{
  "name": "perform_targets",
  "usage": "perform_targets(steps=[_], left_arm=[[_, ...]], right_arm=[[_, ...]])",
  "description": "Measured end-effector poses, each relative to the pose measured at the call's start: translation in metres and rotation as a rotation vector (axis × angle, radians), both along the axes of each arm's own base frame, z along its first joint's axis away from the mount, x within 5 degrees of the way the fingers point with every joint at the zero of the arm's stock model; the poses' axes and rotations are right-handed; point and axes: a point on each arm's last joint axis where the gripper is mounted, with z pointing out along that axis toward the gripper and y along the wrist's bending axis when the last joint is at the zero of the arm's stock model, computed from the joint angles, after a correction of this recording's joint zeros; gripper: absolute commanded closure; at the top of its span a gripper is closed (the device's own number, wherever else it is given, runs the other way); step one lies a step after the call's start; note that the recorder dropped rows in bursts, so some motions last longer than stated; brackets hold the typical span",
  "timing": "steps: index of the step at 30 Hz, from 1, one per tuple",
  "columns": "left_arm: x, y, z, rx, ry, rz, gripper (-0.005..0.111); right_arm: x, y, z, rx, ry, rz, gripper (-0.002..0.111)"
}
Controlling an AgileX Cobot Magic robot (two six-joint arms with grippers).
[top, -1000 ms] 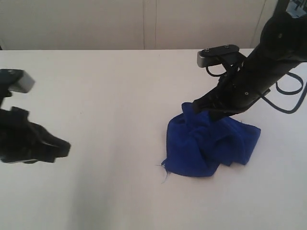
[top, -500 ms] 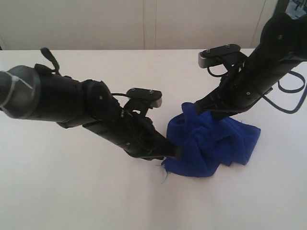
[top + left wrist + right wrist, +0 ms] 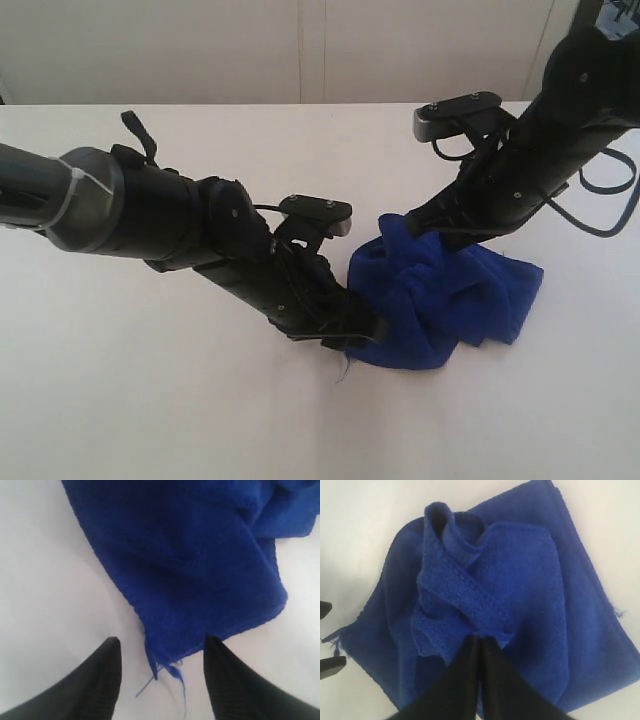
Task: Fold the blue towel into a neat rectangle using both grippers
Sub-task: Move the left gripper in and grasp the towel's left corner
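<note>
The blue towel (image 3: 440, 300) lay bunched in a heap on the white tabletop (image 3: 200, 420), right of the middle in the exterior view. Nearest the camera, the left arm (image 3: 180, 225) stretched low across the tabletop and covered the towel's near-left edge, so the left gripper (image 3: 365, 330) was hard to make out there. The left wrist view showed it plainly: the gripper's black fingers (image 3: 100, 680) stood spread, a towel corner with loose frayed threads (image 3: 170, 672) between them. Whether they touched the cloth I could not tell. Farther back, the right gripper (image 3: 415, 222) came down on the top of the heap. Only the right wrist view showed that gripper's fingers (image 3: 495, 680) pressed together, pinching a raised hemmed fold (image 3: 465, 595) of the towel, and the two left fingertips beside its frayed corner. A pale wall (image 3: 300, 50) stood beyond the tabletop.
</note>
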Motion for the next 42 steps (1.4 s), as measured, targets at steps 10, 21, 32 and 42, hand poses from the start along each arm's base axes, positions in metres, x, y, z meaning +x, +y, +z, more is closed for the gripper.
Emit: perform_targets(steps=[10, 21, 32, 42], left_arm=[[0.003, -0.001, -0.010, 0.014, -0.002, 0.014, 0.049], [-0.002, -0.012, -0.015, 0.010, -0.014, 0.002, 0.052], [-0.001, -0.012, -0.019, 0.018, -0.004, 0.003, 0.107], [-0.003, -0.012, -0.019, 0.032, -0.001, -0.022, 0.107]], right_arm=[[0.001, 0.000, 0.000, 0.001, -0.007, -0.001, 0.108], [0.001, 0.000, 0.000, 0.001, -0.007, -0.001, 0.108], [0.001, 0.000, 0.000, -0.001, -0.009, -0.001, 0.108], [0.002, 0.000, 0.001, 0.000, -0.024, -0.003, 0.108]])
